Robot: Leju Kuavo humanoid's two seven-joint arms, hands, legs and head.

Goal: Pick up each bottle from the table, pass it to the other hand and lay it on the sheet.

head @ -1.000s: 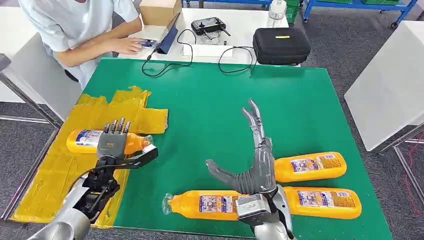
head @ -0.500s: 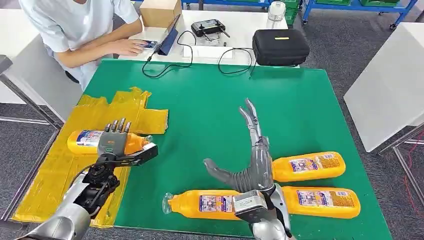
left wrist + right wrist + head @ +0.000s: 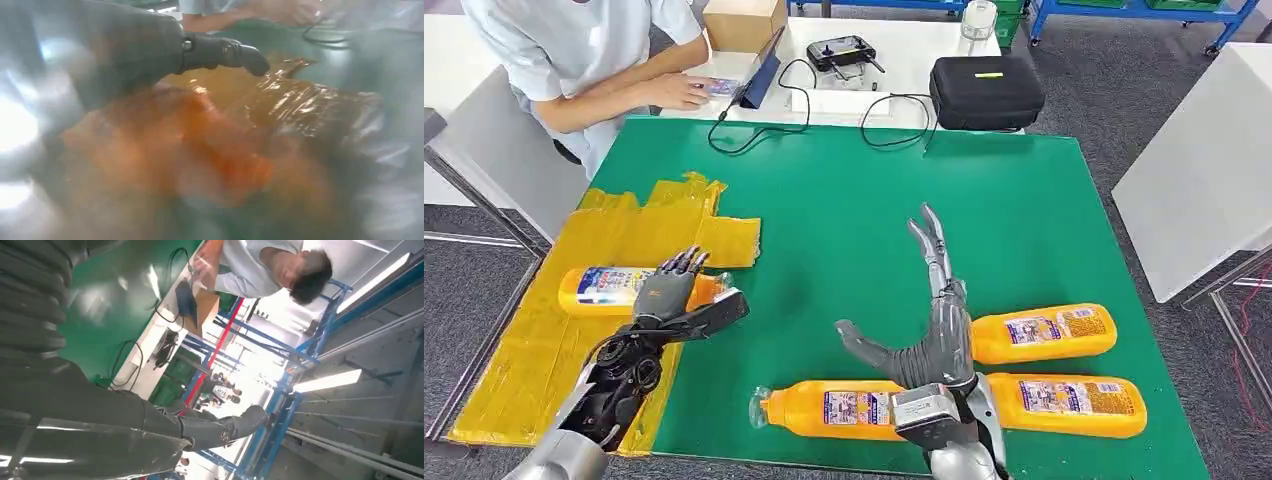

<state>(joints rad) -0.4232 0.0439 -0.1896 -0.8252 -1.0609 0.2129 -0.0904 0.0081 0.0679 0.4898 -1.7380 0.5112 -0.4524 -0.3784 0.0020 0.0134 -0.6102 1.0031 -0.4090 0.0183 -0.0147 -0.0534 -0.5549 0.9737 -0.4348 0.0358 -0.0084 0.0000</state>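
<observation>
Green table; yellow sheet taped at left edge. 1 orange bottle lying on sheet, cap toward table centre. Left hand over its cap end, fingers spread, not gripping. Right hand raised above table, fingers straight and apart, holding nothing. 3 more bottles lying on green: near-edge bottle, far-right bottle, near-right bottle. Person at far-left corner; black case beyond.

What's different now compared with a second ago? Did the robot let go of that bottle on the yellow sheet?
The left hand has tilted and its fingers have lifted off the bottle on the sheet, which looks released. The right hand stayed raised and open; the three bottles on the green table did not move.
</observation>
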